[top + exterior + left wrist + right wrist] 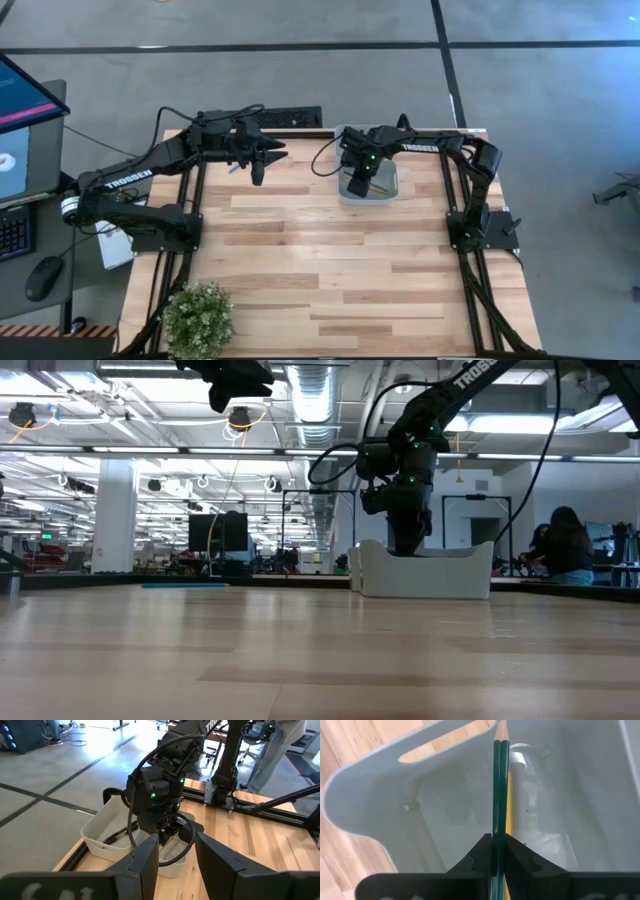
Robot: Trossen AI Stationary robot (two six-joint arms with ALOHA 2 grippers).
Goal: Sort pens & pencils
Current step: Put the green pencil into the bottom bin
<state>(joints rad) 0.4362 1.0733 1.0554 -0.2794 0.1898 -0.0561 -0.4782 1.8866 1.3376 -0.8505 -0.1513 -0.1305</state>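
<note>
Only the right wrist view shows the right gripper [498, 851] clamped on a dark green wooden pencil [499, 790], lengthwise up-frame, tip topmost, inside the pale grey plastic bin [365, 795]; a yellow pencil [509, 802] lies beside it. In the high view's upper left, the left gripper [257, 160] hangs part-open.

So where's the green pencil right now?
The green pencil is pinched in the right hand, inside the white bin at the table's back edge.

Grey concrete floor [540, 90] with dark seams; ceiling lights [120, 435] overhead.
</note>
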